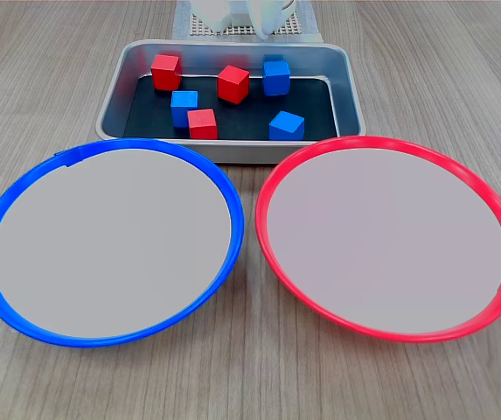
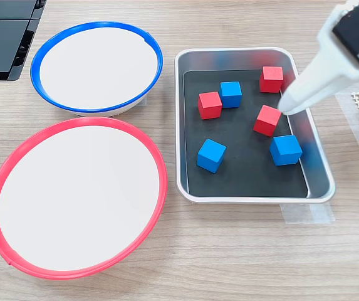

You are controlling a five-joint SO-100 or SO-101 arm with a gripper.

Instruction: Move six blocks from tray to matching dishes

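**Hand above tray edge; six blocks in tray; both dishes bare**

Hand (image 2: 290, 103): white, reaching in from the second exterior view's upper right, its tip over the tray's floor, just inside the right wall in that view, close to a red block. Only one white finger shape is clear; whether it is open or closed cannot be told. It grips nothing visible. In the first exterior view only a white stub shows at the top edge.

Tray (image 1: 348, 87) (image 2: 317, 157): silver metal, dark floor, on the desk (image 1: 250, 385), behind the two dishes in the first exterior view.

Blocks, all inside the tray:
- red block (image 2: 267, 120), nearest the hand tip
- red block (image 2: 271, 79), at the tray's far corner in the second exterior view
- red block (image 2: 209, 105), touching a blue block (image 2: 231, 94)
- blue block (image 2: 286, 150)
- blue block (image 2: 211, 155), tilted askew

Blue-rimmed dish (image 1: 110, 241) (image 2: 96, 66): pale centre, holds nothing.

Red-rimmed dish (image 1: 390, 236) (image 2: 76, 197): pale centre, holds nothing; just beside the blue-rimmed dish.
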